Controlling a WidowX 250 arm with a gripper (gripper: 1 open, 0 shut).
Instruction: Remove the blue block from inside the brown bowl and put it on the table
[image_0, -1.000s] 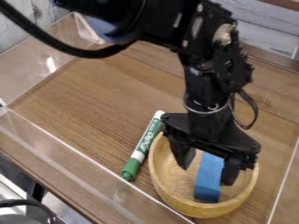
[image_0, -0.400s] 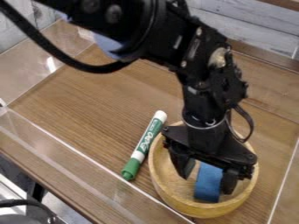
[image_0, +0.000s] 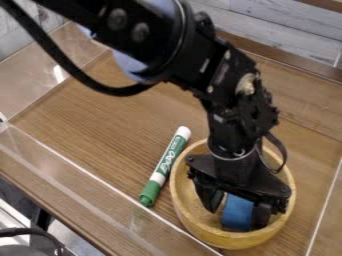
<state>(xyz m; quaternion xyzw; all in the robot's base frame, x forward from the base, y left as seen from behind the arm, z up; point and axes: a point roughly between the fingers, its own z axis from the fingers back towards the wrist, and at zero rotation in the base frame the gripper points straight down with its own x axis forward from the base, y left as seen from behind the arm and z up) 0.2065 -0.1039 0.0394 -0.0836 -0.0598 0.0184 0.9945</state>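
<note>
One grasp to get right here: end effector (image_0: 241, 205) down inside the brown bowl (image_0: 191, 205), fingers spread wide to either side of the blue block (image_0: 238, 212), nothing pinched yet. Best to finish the descent gently, stopping short of the bowl floor, then to close squarely across the block's narrow width rather than along its length. Worth keeping the fingers clear of the thick rim on the near and right sides, since a fingertip catching the wood could drag or tip the whole bowl. Once gripped, straight up first, high enough to clear the rim, and only then sideways toward open table (image_0: 94, 120). Plenty of bare wood-grain surface to the left and far side for the set-down; wise to avoid the green-and-white marker (image_0: 164, 166), lying on the table just left of the bowl, its far half close to the rim.

As for containers: only the one bowl, round, shallow, light brown, at the near right of the table. Inside it, the blue block alone, lying toward the near side and partly hidden by the end effector. Impossible to tell whether the fingers already touch the block's sides.
</note>
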